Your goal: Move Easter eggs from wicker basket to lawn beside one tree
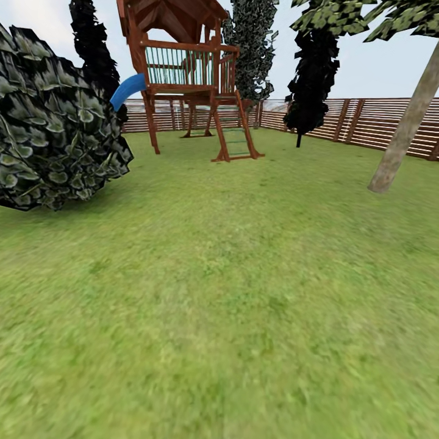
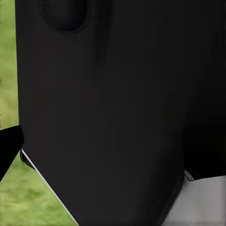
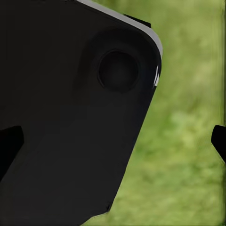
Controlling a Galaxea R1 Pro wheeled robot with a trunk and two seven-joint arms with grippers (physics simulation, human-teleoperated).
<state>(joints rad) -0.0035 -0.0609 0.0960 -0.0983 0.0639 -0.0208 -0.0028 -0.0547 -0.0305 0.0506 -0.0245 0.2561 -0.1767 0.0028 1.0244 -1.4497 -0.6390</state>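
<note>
The lawn (image 1: 231, 292) stretches wide and green ahead of me in the head view. A tree (image 1: 405, 131) with a smooth, pale grey-beige trunk leans at the right, its speckled foliage at the top edge. The three Easter eggs and the wicker basket are out of view. In the left wrist view one dark fingertip (image 2: 9, 146) sits at the frame's edge, with the robot's black body (image 2: 117, 108) close in front of the left gripper (image 2: 113, 146). My right gripper (image 3: 113, 141) stands open with nothing in it, fingertips (image 3: 219, 141) far apart over grass.
A wooden playset (image 1: 189, 73) with a blue slide (image 1: 127, 91) stands at the back. A big dark leafy bush (image 1: 55, 128) fills the left. Dark thin-trunked trees (image 1: 311, 79) stand before the brown slat fence (image 1: 366, 122).
</note>
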